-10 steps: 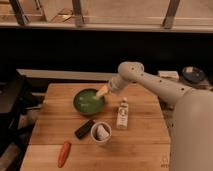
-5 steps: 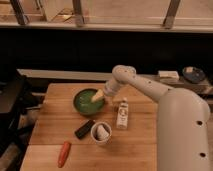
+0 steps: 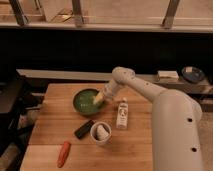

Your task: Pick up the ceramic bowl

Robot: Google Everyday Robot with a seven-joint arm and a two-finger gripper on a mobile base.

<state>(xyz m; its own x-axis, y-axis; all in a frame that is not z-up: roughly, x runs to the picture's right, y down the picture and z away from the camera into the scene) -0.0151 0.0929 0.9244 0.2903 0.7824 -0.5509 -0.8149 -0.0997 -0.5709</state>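
The ceramic bowl (image 3: 87, 100) is round and glossy green with a dark rim. It sits on the wooden table (image 3: 50, 130), left of centre. My gripper (image 3: 98, 98) reaches down from the right, at the bowl's right rim, its tips over the paler inside. The white arm runs back to the right and fills the frame's right side.
A white cup (image 3: 101, 132) stands in front of the bowl, with a dark bar-shaped object (image 3: 83, 128) to its left. A small white bottle (image 3: 121, 114) stands right of the bowl. An orange carrot-like item (image 3: 63, 153) lies front left. A shelf behind holds a dark dish (image 3: 193, 74).
The gripper has moved left and down from beside the bowl to its right rim. The arm has swung closer and fills more of the right side. The bowl has not moved.
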